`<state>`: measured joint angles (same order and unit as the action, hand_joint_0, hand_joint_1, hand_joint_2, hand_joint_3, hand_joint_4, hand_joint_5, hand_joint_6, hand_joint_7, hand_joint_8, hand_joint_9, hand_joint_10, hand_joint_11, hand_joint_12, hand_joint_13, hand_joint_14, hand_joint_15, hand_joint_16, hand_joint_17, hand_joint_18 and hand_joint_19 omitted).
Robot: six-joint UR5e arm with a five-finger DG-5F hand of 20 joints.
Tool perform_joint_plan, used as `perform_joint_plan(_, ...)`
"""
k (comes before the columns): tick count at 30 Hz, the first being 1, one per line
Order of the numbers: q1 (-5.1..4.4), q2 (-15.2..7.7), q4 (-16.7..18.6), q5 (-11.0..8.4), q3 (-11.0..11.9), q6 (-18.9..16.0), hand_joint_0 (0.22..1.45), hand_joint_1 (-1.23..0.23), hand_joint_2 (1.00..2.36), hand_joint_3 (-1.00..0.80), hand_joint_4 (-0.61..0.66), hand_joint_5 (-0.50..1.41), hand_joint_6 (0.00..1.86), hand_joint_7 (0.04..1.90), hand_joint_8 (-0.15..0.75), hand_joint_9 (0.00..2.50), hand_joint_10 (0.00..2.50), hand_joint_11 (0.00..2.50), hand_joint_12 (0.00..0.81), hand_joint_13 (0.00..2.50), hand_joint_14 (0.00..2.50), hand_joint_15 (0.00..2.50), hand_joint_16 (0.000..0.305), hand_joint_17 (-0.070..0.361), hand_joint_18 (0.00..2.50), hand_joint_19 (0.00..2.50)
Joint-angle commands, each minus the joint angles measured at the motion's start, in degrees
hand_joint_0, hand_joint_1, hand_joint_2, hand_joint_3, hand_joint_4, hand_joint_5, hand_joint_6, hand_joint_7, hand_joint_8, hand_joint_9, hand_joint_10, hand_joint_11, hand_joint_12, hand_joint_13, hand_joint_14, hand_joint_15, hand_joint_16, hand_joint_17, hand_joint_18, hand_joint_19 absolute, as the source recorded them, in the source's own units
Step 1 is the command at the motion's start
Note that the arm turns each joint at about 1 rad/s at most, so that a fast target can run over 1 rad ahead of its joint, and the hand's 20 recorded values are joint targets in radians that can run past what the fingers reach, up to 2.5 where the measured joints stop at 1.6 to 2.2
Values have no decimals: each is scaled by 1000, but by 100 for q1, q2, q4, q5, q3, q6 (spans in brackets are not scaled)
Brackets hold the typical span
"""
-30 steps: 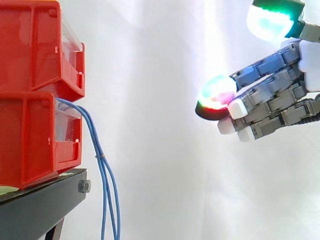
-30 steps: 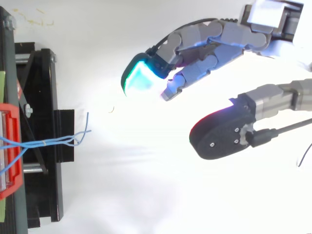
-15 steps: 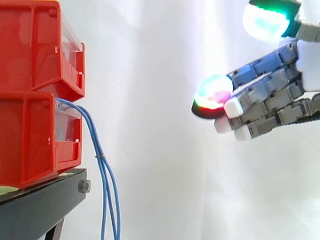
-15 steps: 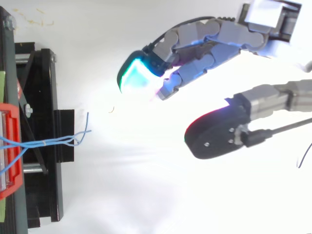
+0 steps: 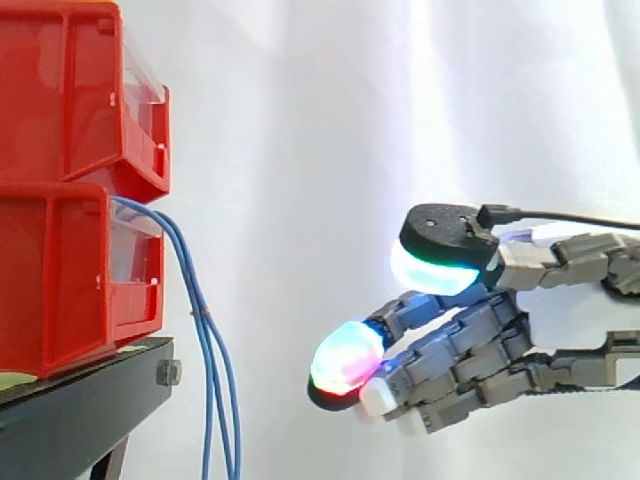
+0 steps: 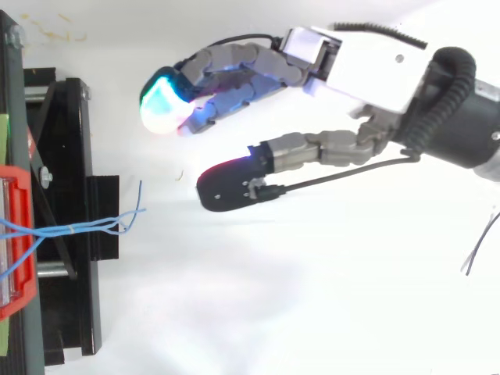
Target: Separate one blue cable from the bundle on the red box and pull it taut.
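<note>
A bundle of thin blue cables (image 5: pixel 205 330) comes out of the lower red bin (image 5: pixel 70 270) and hangs down past the black stand (image 5: pixel 80 410). From above, the cables (image 6: pixel 86 226) run out over the stand, their loose ends at the right. My hand (image 5: pixel 480 350) is to the right of the bundle, at about the height of the stand's top, well apart from the cables. Its fingers (image 6: pixel 226 66) reach toward the bins, relaxed, with the thumb (image 6: pixel 234 183) spread away. Nothing is between them.
A second red bin (image 5: pixel 70 90) sits stacked on the lower one. A white curtain hangs behind. Open room lies between the hand and the bins. A thin dark cable end (image 6: pixel 480 250) shows at the right edge of the top view.
The hand has dropped from the upper right to about the height of the stand and moved left toward the bins. The cables have not moved.
</note>
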<state>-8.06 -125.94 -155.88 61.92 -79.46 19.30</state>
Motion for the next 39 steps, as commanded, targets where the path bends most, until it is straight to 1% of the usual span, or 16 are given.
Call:
perform_joint_plan(1, -47, -194, 621, -74, 9, 294, 528, -649, 1000, -500, 319, -156, 502, 737, 309, 744, 5, 217, 391, 560, 5, 162, 46, 103, 451, 206)
perform_joint_plan(2, -64, -273, 919, -66, 71, 434, 528, -652, 1000, -500, 324, -153, 502, 741, 309, 744, 5, 218, 390, 561, 5, 162, 46, 103, 451, 214)
perform_joint_plan(4, -82, -379, 1130, -66, 88, 513, 528, -652, 1000, -500, 324, -150, 502, 746, 308, 744, 5, 218, 390, 562, 5, 162, 46, 103, 454, 213)
perform_joint_plan(6, -170, -510, 1438, -66, 150, 557, 527, -656, 1000, -500, 327, -147, 502, 759, 308, 743, 6, 225, 390, 563, 5, 163, 46, 103, 455, 213)
perform_joint_plan(8, -179, -510, 1464, -57, 150, 566, 527, -656, 1000, -500, 337, -141, 502, 773, 309, 743, 6, 223, 390, 562, 5, 163, 46, 103, 456, 213)
perform_joint_plan(10, -258, -510, 1482, -66, 150, 645, 526, -658, 1000, -500, 342, -136, 502, 787, 308, 744, 5, 220, 390, 562, 5, 163, 46, 104, 456, 217)
perform_joint_plan(13, -302, -581, 1499, -57, 150, 698, 526, -659, 1000, -500, 350, -130, 502, 809, 309, 747, 5, 222, 390, 563, 5, 161, 46, 104, 457, 222)
perform_joint_plan(16, -302, -669, 1526, -57, 176, 663, 526, -660, 1000, -500, 357, -125, 503, 819, 310, 748, 6, 222, 392, 564, 5, 167, 46, 104, 463, 229)
perform_joint_plan(17, -311, -800, 1614, -48, 203, 592, 525, -661, 1000, -500, 358, -124, 503, 821, 312, 752, 5, 217, 392, 568, 5, 172, 46, 104, 464, 229)
perform_joint_plan(20, -311, -941, 1684, -30, 396, 452, 524, -661, 1000, -500, 364, -121, 503, 824, 313, 757, 5, 225, 394, 570, 5, 169, 46, 104, 466, 239)
perform_joint_plan(25, -328, -959, 1614, -4, 466, 513, 523, -661, 1000, -500, 358, -117, 503, 826, 313, 758, 5, 212, 394, 573, 5, 170, 46, 104, 467, 238)
perform_joint_plan(28, -328, -1117, 1833, 14, 475, 513, 523, -661, 1000, -500, 359, -116, 503, 830, 313, 761, 7, 219, 392, 575, 5, 174, 46, 104, 472, 244)
perform_joint_plan(31, -328, -1152, 2044, 40, 475, 522, 524, -661, 1000, -500, 366, -106, 503, 863, 316, 765, 6, 221, 392, 578, 7, 175, 46, 104, 476, 245)
perform_joint_plan(34, -337, -1143, 2044, 66, 563, 566, 529, -660, 1000, -500, 367, -97, 503, 924, 314, 772, 7, 229, 390, 584, 5, 175, 46, 103, 481, 246)
perform_joint_plan(38, -346, -1143, 1904, 101, 668, 566, 549, -658, 1002, -466, 316, -76, 503, 1103, 311, 782, 6, 236, 383, 589, 6, 177, 45, 100, 484, 253)
perform_joint_plan(39, -346, -1143, 1781, 163, 791, 566, 561, -660, 1004, -439, 268, -69, 503, 1214, 312, 781, 6, 238, 380, 588, 6, 175, 44, 98, 487, 258)
